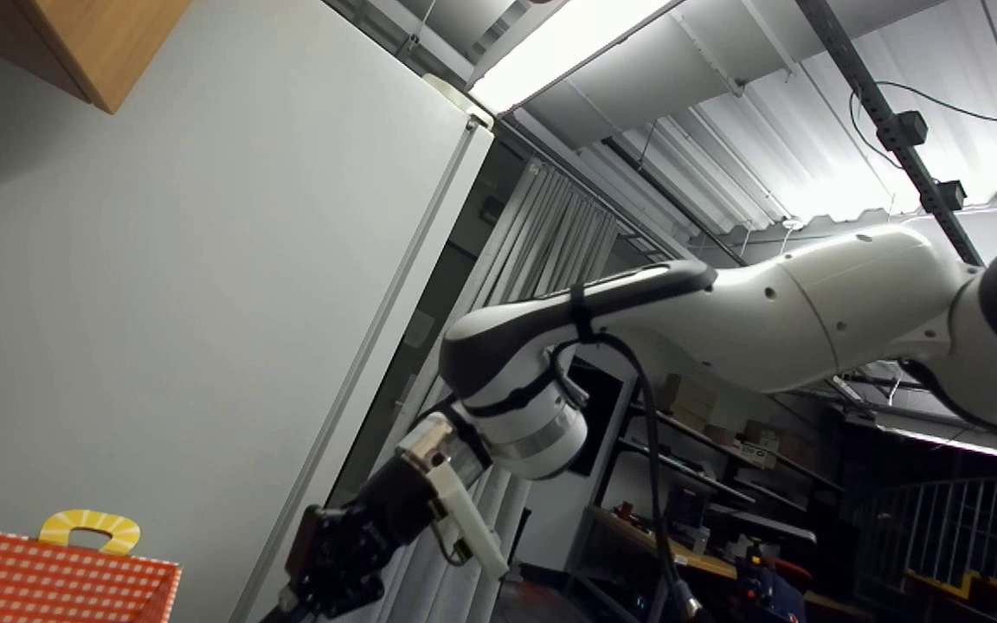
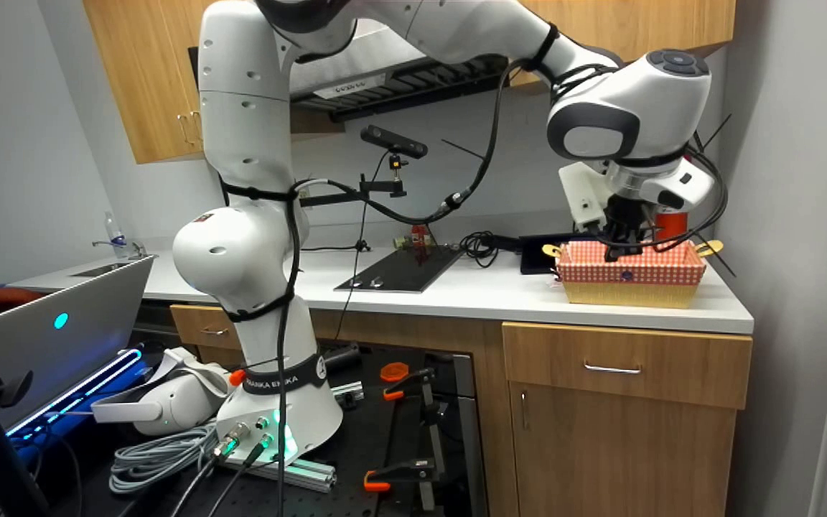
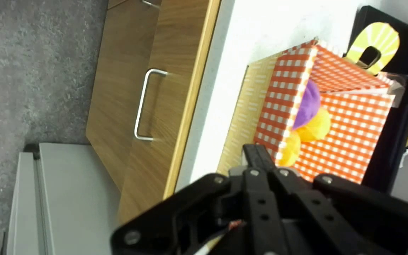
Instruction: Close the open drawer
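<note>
The fingers (image 3: 260, 159) of the Robotiq gripper (image 3: 255, 150) look drawn together, with no gap and nothing visible between them; in the wrist view their tips overlap the front wall of the gingham-lined basket (image 3: 285, 92), though I cannot tell whether they touch it; a sideways start without lifting could therefore catch that wall, drag the basket along the white countertop (image 3: 221, 106) and spill the purple rounded item (image 3: 307, 102) and the orange-yellow ones (image 3: 315, 125) inside.

Beneath the countertop's front edge is the drawer (image 2: 629, 352), its front seeming to stand slightly proud of the cabinet door (image 2: 622, 452) below, so I judge it only a little open; pushing too near its top edge would risk jamming the tips against the countertop; pushing far from the middle could skew it; too hard a push over such short travel might end in a bang; and tips slipping inside the silver bar handle (image 3: 141, 106) could hook it, so that backing away would pull the drawer outward.

Farther out, the grey wall (image 2: 794, 215) rises close beside the drawer's end, where a wide swing down could scrape the wrist (image 2: 654, 108); the cable loop (image 2: 723, 188) there might snag the nearer yellow basket handle (image 2: 711, 249).
</note>
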{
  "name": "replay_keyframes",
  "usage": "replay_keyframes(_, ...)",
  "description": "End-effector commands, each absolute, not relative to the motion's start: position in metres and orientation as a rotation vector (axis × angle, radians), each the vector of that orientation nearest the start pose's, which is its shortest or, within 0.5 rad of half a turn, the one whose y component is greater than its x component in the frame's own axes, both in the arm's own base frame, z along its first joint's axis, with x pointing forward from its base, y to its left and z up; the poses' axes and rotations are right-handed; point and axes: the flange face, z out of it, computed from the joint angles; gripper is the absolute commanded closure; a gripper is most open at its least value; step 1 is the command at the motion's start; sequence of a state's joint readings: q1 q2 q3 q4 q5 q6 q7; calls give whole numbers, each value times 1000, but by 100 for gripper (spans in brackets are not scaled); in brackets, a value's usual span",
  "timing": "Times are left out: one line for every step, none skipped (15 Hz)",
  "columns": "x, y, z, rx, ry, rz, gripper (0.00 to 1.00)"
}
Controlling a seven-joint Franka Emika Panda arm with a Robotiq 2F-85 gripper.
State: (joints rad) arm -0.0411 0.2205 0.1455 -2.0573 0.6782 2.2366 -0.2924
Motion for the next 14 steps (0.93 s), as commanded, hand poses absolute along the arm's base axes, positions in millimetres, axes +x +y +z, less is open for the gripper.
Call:
replay_keyframes(551, 74, 378, -2559, -122, -144, 100)
replay_keyframes(546, 73, 387, -2548, -161, -188, 100)
replay_keyframes(540, 74, 398, -2533, -200, -232, 100)
replay_keyframes(535, 74, 407, -2517, -235, -261, 100)
replay_keyframes(528, 74, 416, -2501, -266, -289, 100)
replay_keyframes(522, 73, 423, -2488, -290, -313, 100)
replay_keyframes(516, 72, 430, -2478, -314, -335, 100)
replay_keyframes(510, 71, 435, -2470, -335, -355, 100)
replay_keyframes(507, 69, 441, -2464, -353, -371, 100)
replay_keyframes(504, 66, 446, -2460, -368, -384, 100)
replay_keyframes(500, 63, 450, -2457, -381, -392, 100)
replay_keyframes(497, 61, 454, -2454, -391, -395, 100)
replay_keyframes(494, 58, 458, -2449, -400, -397, 100)
replay_keyframes(494, 52, 464, -2444, -407, -397, 100)
